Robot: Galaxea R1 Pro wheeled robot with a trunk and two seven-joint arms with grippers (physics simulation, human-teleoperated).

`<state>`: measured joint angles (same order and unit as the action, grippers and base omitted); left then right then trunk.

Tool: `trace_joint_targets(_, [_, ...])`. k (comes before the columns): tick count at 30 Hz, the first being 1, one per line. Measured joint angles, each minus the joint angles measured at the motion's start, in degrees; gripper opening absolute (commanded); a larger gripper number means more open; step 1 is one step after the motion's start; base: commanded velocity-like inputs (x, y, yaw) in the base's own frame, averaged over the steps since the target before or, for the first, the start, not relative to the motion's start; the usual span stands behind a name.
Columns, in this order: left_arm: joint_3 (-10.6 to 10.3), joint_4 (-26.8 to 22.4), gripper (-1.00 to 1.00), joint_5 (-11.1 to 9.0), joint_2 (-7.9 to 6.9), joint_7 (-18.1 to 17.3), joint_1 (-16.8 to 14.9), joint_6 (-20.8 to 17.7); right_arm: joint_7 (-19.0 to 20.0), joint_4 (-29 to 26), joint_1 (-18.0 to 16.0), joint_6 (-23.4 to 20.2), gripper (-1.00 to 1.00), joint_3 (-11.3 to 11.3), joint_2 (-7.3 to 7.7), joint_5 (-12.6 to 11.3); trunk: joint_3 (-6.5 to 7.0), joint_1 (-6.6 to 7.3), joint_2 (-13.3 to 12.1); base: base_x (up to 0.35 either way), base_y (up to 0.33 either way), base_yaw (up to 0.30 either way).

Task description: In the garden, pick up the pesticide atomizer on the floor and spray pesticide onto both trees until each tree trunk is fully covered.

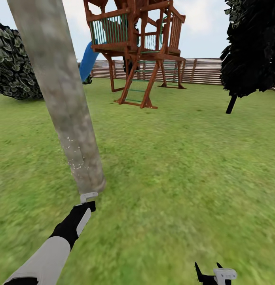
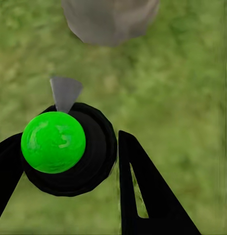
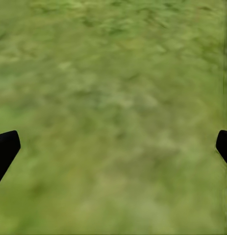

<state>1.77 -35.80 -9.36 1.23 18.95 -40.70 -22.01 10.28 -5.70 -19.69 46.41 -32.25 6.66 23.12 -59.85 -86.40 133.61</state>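
The pesticide atomizer is a black round bottle seen from above, its top showing bright green, with a grey nozzle aimed at the tree trunk. My left gripper is shut on it, one black finger on each side. In the head view my left gripper sits just in front of the foot of the thick pale mottled tree trunk, which leans up to the left and carries small white specks low down. At the bottom right, my right gripper is open over grass, with nothing between its fingers.
Green lawn lies all around. A wooden play tower with a blue slide stands ahead before a slatted fence. A dark-leaved plant is at the right and a round dark bush at the left.
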Motion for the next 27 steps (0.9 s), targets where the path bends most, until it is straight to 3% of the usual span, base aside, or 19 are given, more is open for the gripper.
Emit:
trace_joint_targets(6, [0.0,0.0,-1.00,0.0,0.00,0.0,0.0,0.0,0.0,0.0,0.0,0.0,1.00,0.0,-0.03,0.0,0.00,0.00,0.0,0.086,-0.269,0.082])
trace_joint_targets(27, [0.0,0.0,-1.00,0.0,0.00,0.0,0.0,0.0,0.0,0.0,0.0,0.0,1.00,0.0,-0.05,0.0,0.00,0.00,0.0,0.086,-0.269,0.275])
